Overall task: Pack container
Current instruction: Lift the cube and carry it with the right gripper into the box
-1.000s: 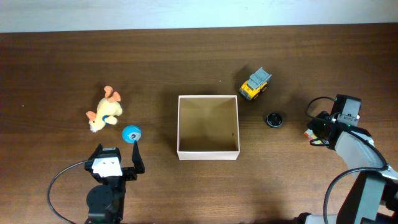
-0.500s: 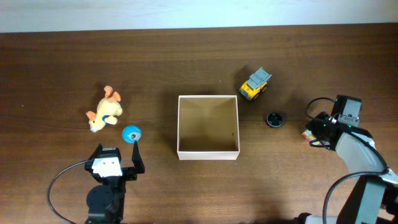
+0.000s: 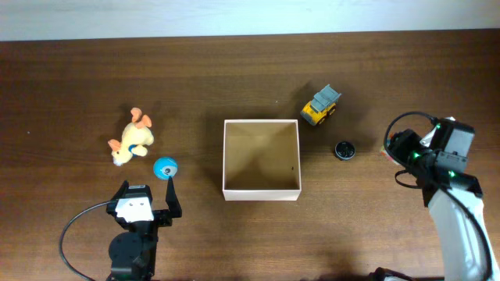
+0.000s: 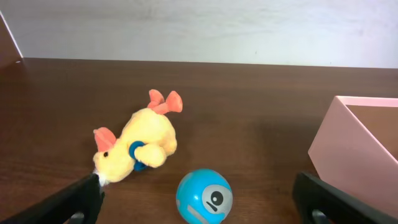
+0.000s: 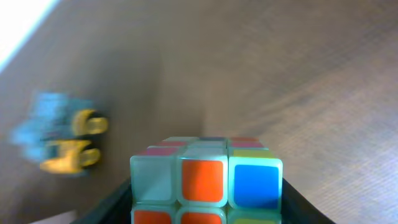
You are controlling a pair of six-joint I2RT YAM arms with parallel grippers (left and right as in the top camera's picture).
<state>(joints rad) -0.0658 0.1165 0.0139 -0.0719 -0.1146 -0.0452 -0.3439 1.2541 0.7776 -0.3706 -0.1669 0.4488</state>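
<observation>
The right tool (image 3: 400,146) has moved, carrying the colour cube (image 5: 205,180) with it.

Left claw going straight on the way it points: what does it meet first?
Most likely the blue ball, lying close ahead of the open left claw; the yellow plush sits farther, off to the left.

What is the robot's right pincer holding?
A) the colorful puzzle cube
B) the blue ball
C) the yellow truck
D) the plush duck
A: the right wrist view shows the puzzle cube gripped between the two fingers of the right pincer.
</observation>
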